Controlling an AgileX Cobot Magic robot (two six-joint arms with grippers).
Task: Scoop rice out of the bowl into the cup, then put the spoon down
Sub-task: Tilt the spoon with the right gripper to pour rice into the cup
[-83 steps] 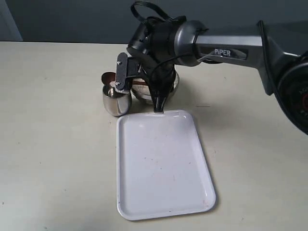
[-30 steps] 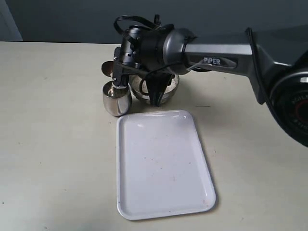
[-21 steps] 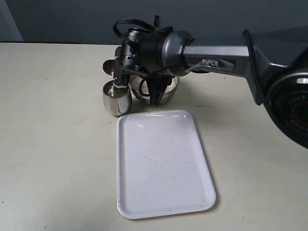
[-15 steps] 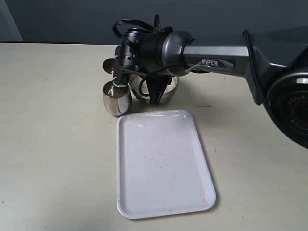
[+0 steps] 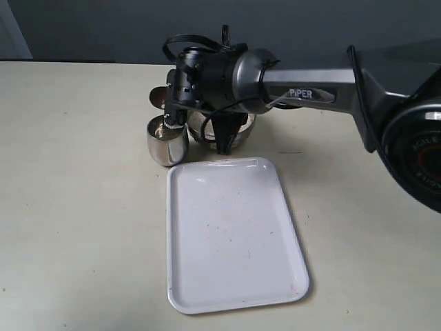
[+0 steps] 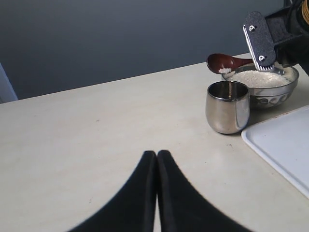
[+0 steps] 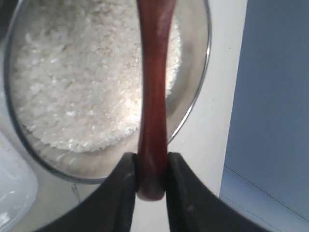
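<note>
My right gripper [image 7: 152, 176] is shut on the end of the reddish-brown wooden spoon's handle [image 7: 153, 96], over the steel bowl [image 7: 193, 104] of white rice [image 7: 82, 82]. In the exterior view this gripper [image 5: 221, 140] points down in front of the bowl [image 5: 242, 129] and hides most of it. The spoon's oval head [image 5: 158, 98] hangs just above the far rim of the small steel cup [image 5: 167, 143]. In the left wrist view the spoon head [image 6: 219, 63] carries a few grains beside the cup [image 6: 228, 106] and the rice [image 6: 256, 78]. My left gripper [image 6: 157, 154] is shut and empty, high over bare table.
A white rectangular tray [image 5: 234, 234] lies just in front of the cup and bowl, its corner showing in the left wrist view [image 6: 285, 145]. A black bracket [image 6: 260, 38] on the right wrist hangs over the bowl. A dark wall runs behind the beige table [image 5: 76, 207].
The right wrist has turned and risen. The spoon head has lifted from the cup's rim and, over the last second, drifted slightly right. Cup, bowl and tray have not moved.
</note>
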